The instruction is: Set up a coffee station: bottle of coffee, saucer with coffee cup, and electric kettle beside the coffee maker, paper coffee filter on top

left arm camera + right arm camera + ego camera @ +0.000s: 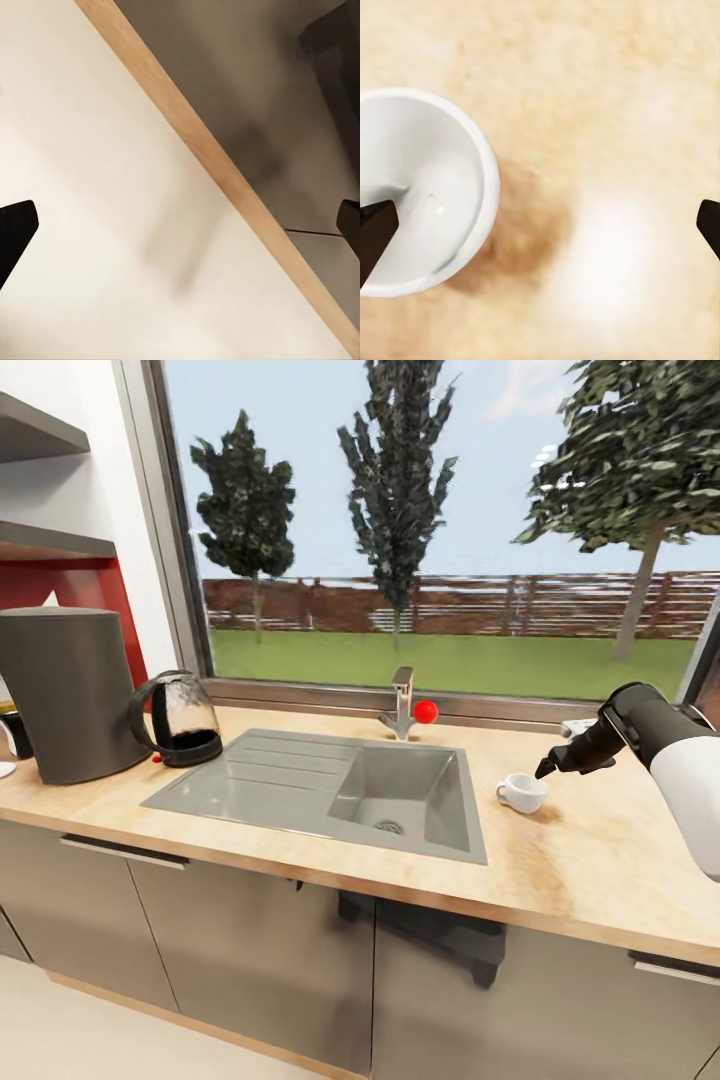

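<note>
The kitchen countertop [590, 860], a long light wood worktop over grey cabinet fronts [260, 950], runs below a wide window [440, 530] and holds an inset steel sink [330, 785] with a tap [402, 705] bearing a red knob. At the far left stands the coffee maker [68, 695], tall and dark, and just beside it, toward the sink, the electric kettle [180, 720], rounded and partly see-through on a black base. Two dark slabs of shelf [40, 430] are fixed to the wall above the coffee maker. To the right of the sink the coffee cup [523, 793] sits upright on the bare worktop, well apart from the coffee maker, handle toward the sink. The right gripper [556, 762] hangs just above and beside the cup, tips pointing down; in the right wrist view its two dark fingers [375, 236] stand wide apart, one tip over the cup's open mouth [424, 191], the other out over bare wood, so the jaws are spread and hold nothing. The left gripper [180, 225] is likewise spread and empty, looking down at pale floor [82, 187], a wooden plinth strip [225, 180] and a grey cabinet front.
</note>
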Motion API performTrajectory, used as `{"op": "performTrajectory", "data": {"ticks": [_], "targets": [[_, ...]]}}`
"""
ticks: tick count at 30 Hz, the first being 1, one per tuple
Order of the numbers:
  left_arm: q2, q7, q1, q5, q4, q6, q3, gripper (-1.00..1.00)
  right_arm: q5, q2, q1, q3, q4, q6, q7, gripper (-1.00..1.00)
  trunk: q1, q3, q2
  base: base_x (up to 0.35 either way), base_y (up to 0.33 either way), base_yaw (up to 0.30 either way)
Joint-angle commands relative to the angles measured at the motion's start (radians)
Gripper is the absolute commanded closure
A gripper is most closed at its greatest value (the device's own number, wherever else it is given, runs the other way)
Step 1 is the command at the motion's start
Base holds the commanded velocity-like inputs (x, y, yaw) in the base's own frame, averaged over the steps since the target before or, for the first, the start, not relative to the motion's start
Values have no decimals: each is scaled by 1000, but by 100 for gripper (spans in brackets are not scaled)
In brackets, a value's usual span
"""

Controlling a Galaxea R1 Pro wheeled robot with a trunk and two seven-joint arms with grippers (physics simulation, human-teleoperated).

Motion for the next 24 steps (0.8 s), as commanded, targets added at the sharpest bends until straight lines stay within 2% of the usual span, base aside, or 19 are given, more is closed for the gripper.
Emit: {"op": "performTrajectory", "data": {"ticks": [1,11,24], "targets": [[0,-6,-1,8,0,5,4,-100,2,-1,-1,8,-2,2,8,-100,0,-2,-1,0,0,0],[-1,-6,-1,8,0,5,4,-100,2,-1,-1,7,-3,2,8,-100,0,-3,-1,71,0,0],[-1,-6,-1,8,0,5,4,-100,2,-1,-1,7,-3,2,8,-100,0,-4,-1,9,0,0]]}}
